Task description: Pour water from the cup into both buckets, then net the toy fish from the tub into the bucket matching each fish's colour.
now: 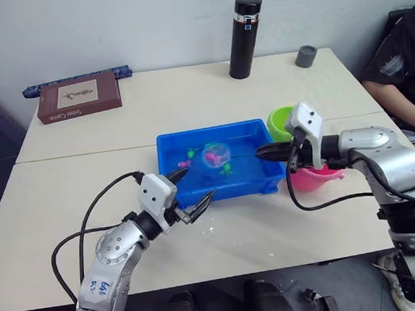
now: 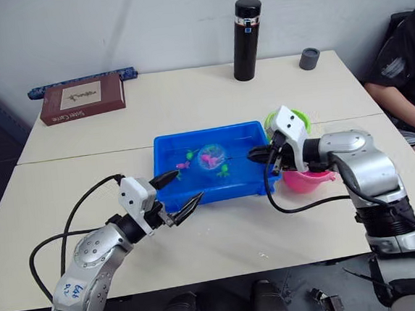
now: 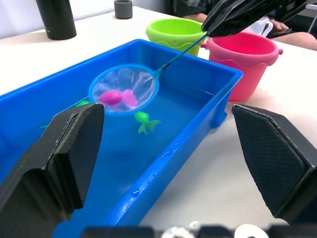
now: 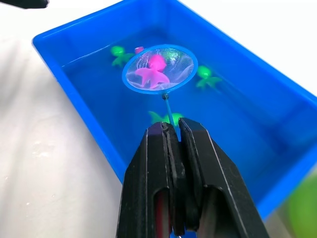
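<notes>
The right pincer (image 4: 176,130) is clamped on the thin handle of a small net (image 4: 160,68), its two black fingers pressed together around the stem. In the left eye view it sits right of centre, beside the right end of the tub (image 1: 174,142), with the net's hoop held out over the middle of the water. A pink fish (image 3: 119,97) lies in the mesh; whether the hoop is lifted fully clear of the water I cannot tell. Green fish (image 3: 145,121) float loose in the tub around the net, and another small pink one (image 1: 185,163) sits nearer the tub's left end.

Just behind the right pincer stand the pink bucket (image 3: 243,58) and, further toward the top of the frame, the green bucket (image 3: 175,33), touching or nearly touching each other at the tub's right end.

The left pincer (image 1: 193,192) is spread wide and holds nothing, hovering at the tub's near left corner, lower left of centre.

The risks from here seem plain. The mesh is shallow, so a quick swing or tilt toward the buckets could tip the fish out onto the surface. The buckets stand so close that a small aiming error could drop the pink fish into the green one. The slim handle could also twist in the grip.
</notes>
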Robot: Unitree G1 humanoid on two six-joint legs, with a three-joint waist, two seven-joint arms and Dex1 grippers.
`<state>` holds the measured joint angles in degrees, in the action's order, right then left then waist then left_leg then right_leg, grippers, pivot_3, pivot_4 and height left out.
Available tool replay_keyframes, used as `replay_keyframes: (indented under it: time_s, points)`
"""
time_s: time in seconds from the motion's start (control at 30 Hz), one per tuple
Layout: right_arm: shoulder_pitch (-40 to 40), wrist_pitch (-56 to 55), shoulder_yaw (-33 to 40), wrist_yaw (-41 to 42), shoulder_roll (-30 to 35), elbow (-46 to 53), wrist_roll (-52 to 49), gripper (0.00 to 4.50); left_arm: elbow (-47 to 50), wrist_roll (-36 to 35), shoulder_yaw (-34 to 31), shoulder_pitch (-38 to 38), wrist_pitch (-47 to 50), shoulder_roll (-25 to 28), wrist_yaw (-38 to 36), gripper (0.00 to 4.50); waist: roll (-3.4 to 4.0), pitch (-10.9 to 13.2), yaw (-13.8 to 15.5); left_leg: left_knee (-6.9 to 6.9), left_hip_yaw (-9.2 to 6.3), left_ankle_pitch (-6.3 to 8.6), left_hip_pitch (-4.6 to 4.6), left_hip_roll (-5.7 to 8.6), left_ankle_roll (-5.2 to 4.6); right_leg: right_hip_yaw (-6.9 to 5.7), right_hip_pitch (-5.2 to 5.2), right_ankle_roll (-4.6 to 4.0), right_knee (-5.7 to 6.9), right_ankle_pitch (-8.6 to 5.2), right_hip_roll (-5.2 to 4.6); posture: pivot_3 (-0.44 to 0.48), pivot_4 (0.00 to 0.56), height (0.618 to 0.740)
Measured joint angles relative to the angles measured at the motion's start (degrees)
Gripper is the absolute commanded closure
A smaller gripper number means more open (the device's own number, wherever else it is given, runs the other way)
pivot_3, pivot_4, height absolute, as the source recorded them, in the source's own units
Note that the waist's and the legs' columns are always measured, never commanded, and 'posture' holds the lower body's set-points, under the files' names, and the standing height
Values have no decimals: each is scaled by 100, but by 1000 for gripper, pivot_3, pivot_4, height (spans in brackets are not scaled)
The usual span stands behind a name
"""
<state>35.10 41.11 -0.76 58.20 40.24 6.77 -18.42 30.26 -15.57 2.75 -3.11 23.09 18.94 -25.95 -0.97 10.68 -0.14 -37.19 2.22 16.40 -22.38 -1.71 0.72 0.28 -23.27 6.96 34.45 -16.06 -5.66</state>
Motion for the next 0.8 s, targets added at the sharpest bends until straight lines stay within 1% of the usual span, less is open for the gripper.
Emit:
replay_keyframes:
  time_s: [0.13, 0.33, 0.37, 0.5, 0.53, 0.67, 0.8]
  points:
    - [-258, 329, 374, -247, 172, 482, -230, 4500, -141, -3, -21, -134, -2, 20, -72, 55, 0, 0, 7, -1, 4, 0, -1, 0, 0, 0, -1, 0, 1, 0, 2, 0, 150, 740]
    - [-726, 1031, 1184, -788, 403, 1355, -653, 4500, -463, -5, -35, -410, -29, 26, -236, 55, 0, 0, 7, 0, 7, 0, -3, 0, 0, 0, -4, 0, 2, 0, 5, 0, 150, 740]
    - [-951, 1217, 1484, -928, 458, 1618, -763, 4500, -601, -5, -5, -533, -70, 20, -302, 55, 0, 0, 15, 1, 7, -1, -4, 1, -1, 1, -5, 0, 2, 0, 5, 0, 150, 740]
    - [-1443, 1579, 2185, -1280, 552, 2173, -985, 4500, -877, -5, -10, -623, -195, 31, -455, 55, 0, 0, 25, -2, 13, 0, -9, 1, -1, 1, -6, 1, 0, 0, 7, 0, 150, 740]
    - [-1668, 1621, 2394, -1366, 572, 2334, -1011, 4500, -952, -5, 24, -684, -213, 18, -505, 55, 0, 0, 26, -2, 14, -1, -9, 2, -1, 1, -6, 2, 0, 1, 7, 0, 150, 740]
    - [-2314, 1615, 2865, -1580, 589, 2727, -1027, 4500, -1146, -5, 67, -885, -311, -10, -636, 55, 0, 0, 26, -2, 28, -2, -8, 2, -3, 0, -5, 2, 0, 1, 10, 0, 150, 740]
    - [-3028, 1369, 3221, -1749, 562, 3049, -966, 4500, -1393, -4, 184, -1050, -433, -39, -800, 55, 0, 0, 20, -1, 41, -2, -7, 1, -3, 1, -5, 3, 0, 1, 14, 0, 150, 740]
